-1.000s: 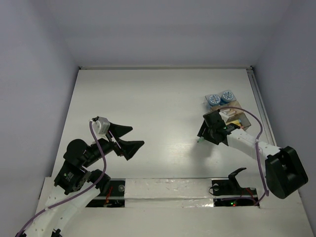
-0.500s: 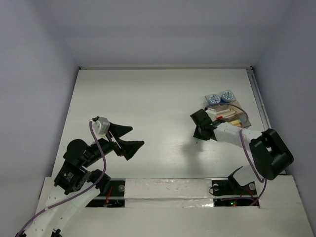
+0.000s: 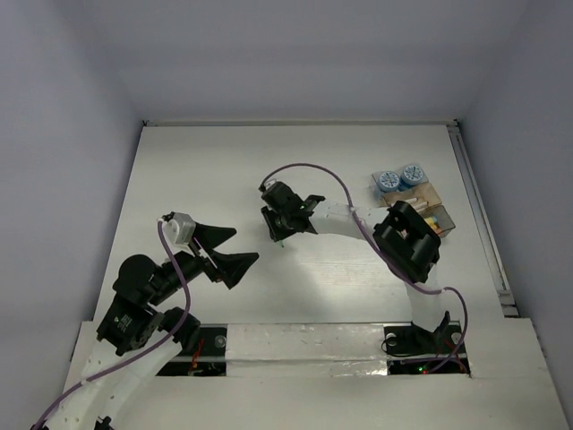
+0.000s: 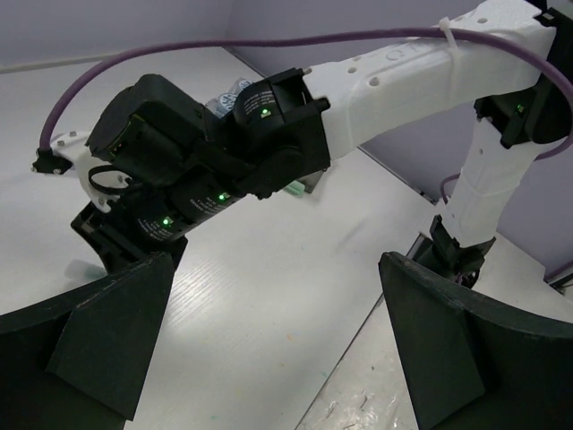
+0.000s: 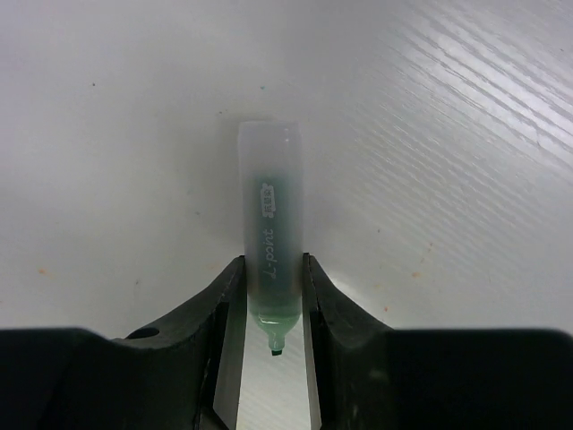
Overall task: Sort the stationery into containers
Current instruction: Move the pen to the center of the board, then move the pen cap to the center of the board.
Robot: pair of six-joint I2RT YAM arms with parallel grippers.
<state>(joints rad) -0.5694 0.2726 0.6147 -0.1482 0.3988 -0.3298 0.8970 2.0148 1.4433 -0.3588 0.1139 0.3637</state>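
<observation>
1. Pinched between the narrowed fingers of the right pincer (image 5: 270,266): a short green pen (image 5: 269,188) with a frosted translucent casing, white lettering along the barrel and a dark tip.
2. Held at mid-desk (image 3: 206,170), well apart from the trays (image 3: 433,213).
3. Spread wide and empty: the left pincer (image 4: 277,358).

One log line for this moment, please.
left pincer: open, empty | right pincer: shut on green pen, over table centre | trays: right side, pen not yet in

The right arm (image 3: 407,240) hides a small part of the trays (image 3: 438,214), whose contents are too small to tell.
</observation>
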